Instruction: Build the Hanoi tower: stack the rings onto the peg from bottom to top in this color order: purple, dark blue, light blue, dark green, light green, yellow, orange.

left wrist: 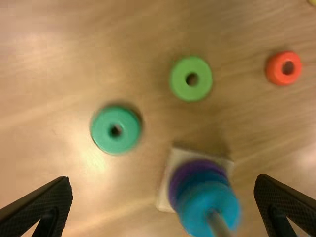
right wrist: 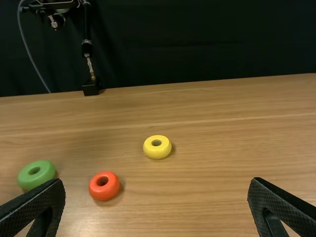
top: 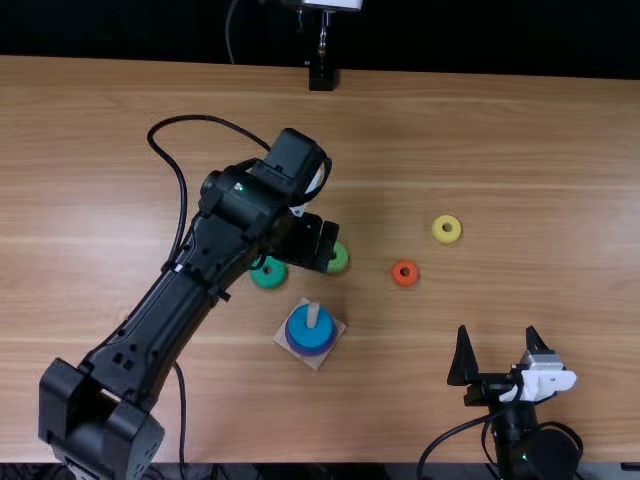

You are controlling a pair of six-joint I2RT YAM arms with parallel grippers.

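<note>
My left gripper [top: 325, 247] hangs over the table by the light green ring [top: 339, 257] and dark green ring [top: 268, 273]; in the left wrist view this gripper [left wrist: 163, 205] is open, holding nothing. The peg [top: 313, 314] stands on a square base [top: 280, 338], bearing the light blue ring [top: 309, 330] over dark blue and the purple ring [left wrist: 181, 176]. The orange ring [top: 405, 273] and yellow ring [top: 447, 229] lie flat to the right. My right gripper [top: 497, 350] is at the near right; in the right wrist view the gripper [right wrist: 157, 205] is open with nothing between its fingers.
A black stand [top: 322, 76] is at the table's far edge. The left arm stretches diagonally across the left half of the table [top: 540, 150], with a cable [top: 180, 190] looping beside it.
</note>
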